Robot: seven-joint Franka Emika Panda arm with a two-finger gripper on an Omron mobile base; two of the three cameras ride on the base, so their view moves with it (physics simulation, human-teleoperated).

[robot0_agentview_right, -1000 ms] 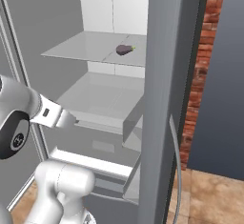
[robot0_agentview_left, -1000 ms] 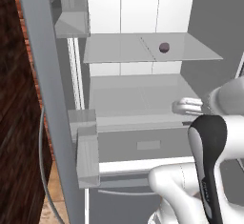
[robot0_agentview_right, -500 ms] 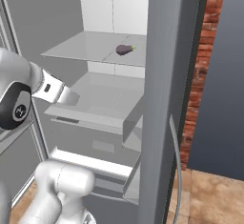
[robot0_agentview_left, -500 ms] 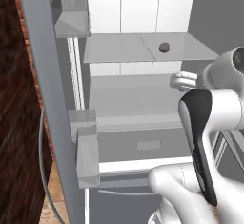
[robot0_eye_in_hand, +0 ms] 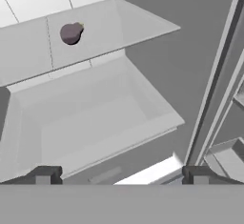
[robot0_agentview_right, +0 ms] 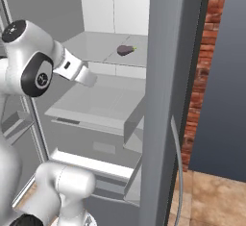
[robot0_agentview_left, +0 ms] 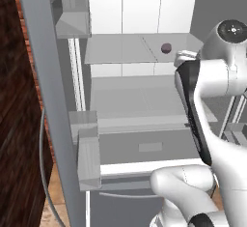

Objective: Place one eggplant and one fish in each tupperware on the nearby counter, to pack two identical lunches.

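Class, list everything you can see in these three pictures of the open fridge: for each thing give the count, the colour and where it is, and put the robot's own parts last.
eggplant: one, dull mauve-brown, lying on the upper fridge shelf
shelf: one, light grey, upper part of the fridge
drawer: one, grey, just below the shelf
door bins: at least three, grey, on the inner side of the fridge door
brick wall: one, red-brown, beside the fridge
floor: brown, at the foot of the fridge
arm: one, white with dark joints, raised in front of the fridge
fingers: two, dark, spread apart, empty, short of the drawer
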